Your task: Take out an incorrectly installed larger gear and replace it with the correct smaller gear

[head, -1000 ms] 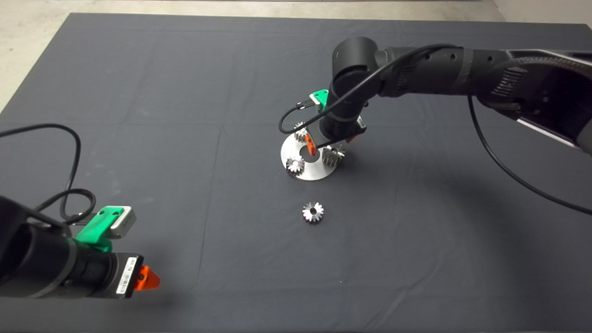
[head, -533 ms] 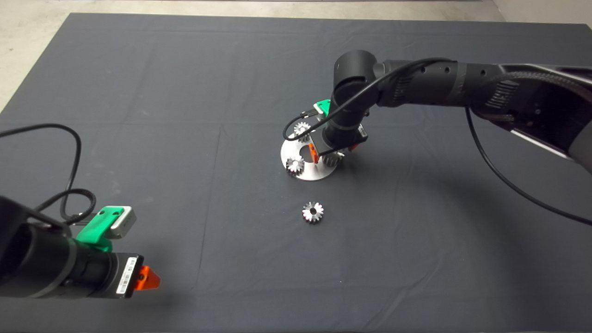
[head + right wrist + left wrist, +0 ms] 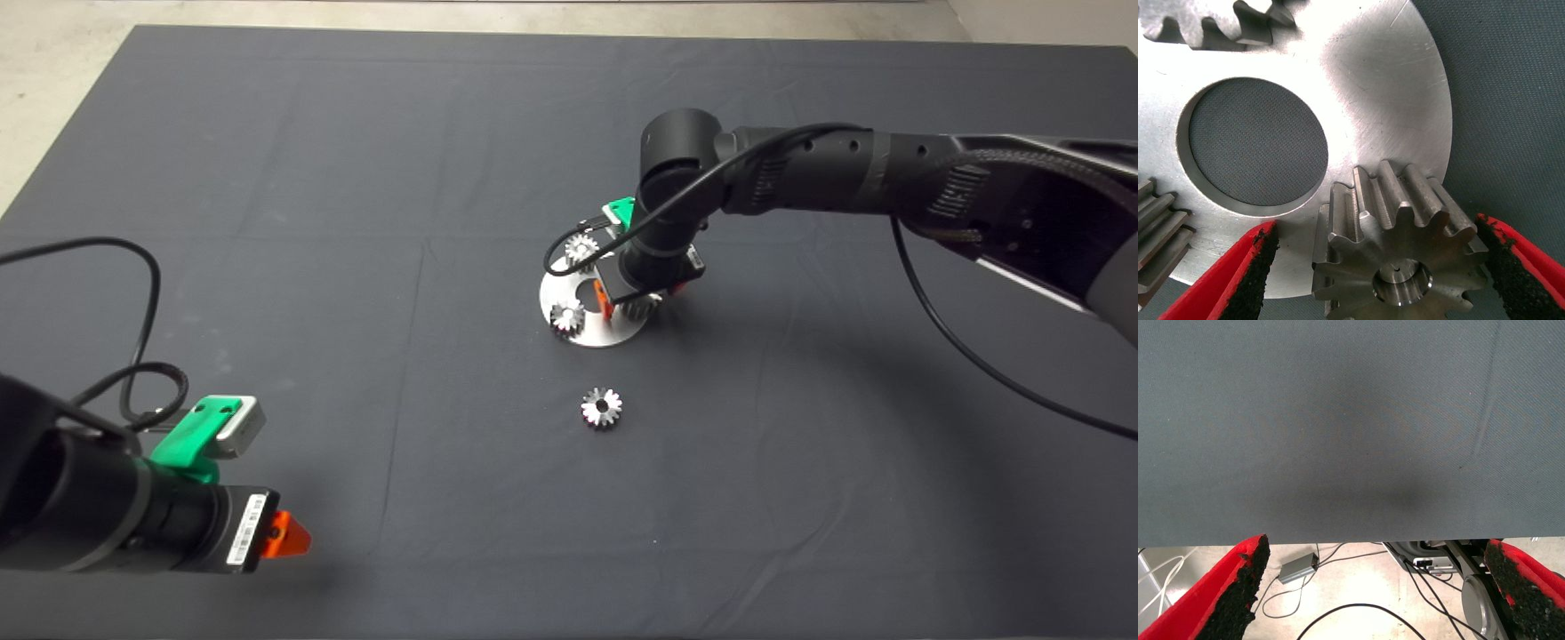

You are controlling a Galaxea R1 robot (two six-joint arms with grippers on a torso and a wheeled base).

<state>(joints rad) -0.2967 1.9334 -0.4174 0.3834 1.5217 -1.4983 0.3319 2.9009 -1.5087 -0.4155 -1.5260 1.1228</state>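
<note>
The larger gear stands on the round steel plate, near the plate's edge and beside its big centre hole. The right gripper is low over it, with its red fingers wide open on both sides of the gear; neither pad touches the teeth, and nothing is held. Two other small gears sit on the same plate, apart from the larger one. The smaller gear lies alone on the dark mat, in front of the plate and well apart from it. The left gripper waits at the lower left of the mat, its fingers open and empty.

The risks are probably these. The gear is toothed all round, so pads closing on the upright teeth could slip and lose it. If the gear sits tightly on the plate, lifting may drag the loose plate and disturb the other gears. One finger hangs over the plate beside the centre hole, and it could catch the rim.
</note>
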